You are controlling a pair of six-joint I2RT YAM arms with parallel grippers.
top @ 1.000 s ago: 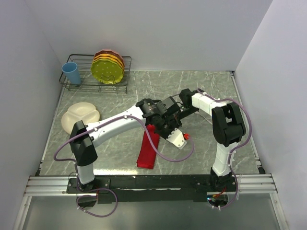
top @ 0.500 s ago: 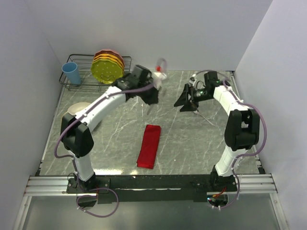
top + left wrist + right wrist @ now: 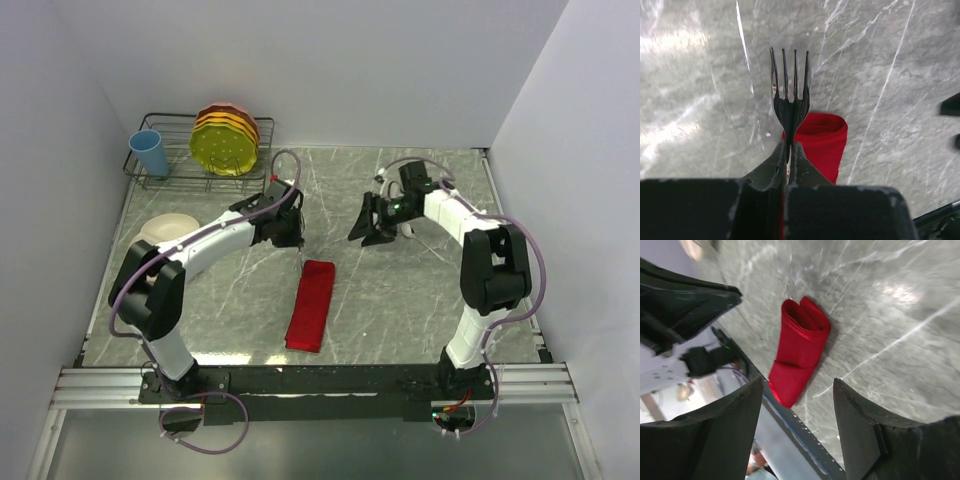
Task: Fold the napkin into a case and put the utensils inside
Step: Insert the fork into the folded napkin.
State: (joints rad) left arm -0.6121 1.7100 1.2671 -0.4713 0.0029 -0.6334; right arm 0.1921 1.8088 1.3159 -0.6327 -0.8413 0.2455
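The red napkin [image 3: 311,304] lies folded into a long narrow strip in the middle of the table, its open end [image 3: 817,137] facing away from the arms. My left gripper [image 3: 286,232] hovers just beyond that far end. In the left wrist view it [image 3: 788,146] is shut on the handle of a silver fork [image 3: 790,95], whose tines point forward over the marble beside the napkin's opening. My right gripper [image 3: 368,226] stands open and empty to the right of the napkin's far end. The right wrist view shows the napkin [image 3: 799,347] beyond its wide-apart jaws [image 3: 797,381].
A wire dish rack [image 3: 170,180] at the back left holds a blue cup [image 3: 150,152] and yellow and orange plates [image 3: 226,140]. A cream divided plate [image 3: 162,232] lies at the left, partly under my left arm. White walls close in three sides.
The two grippers were together above the napkin; they have parted. My left arm swung to the back and came down behind the napkin's far end. My right gripper has opened.
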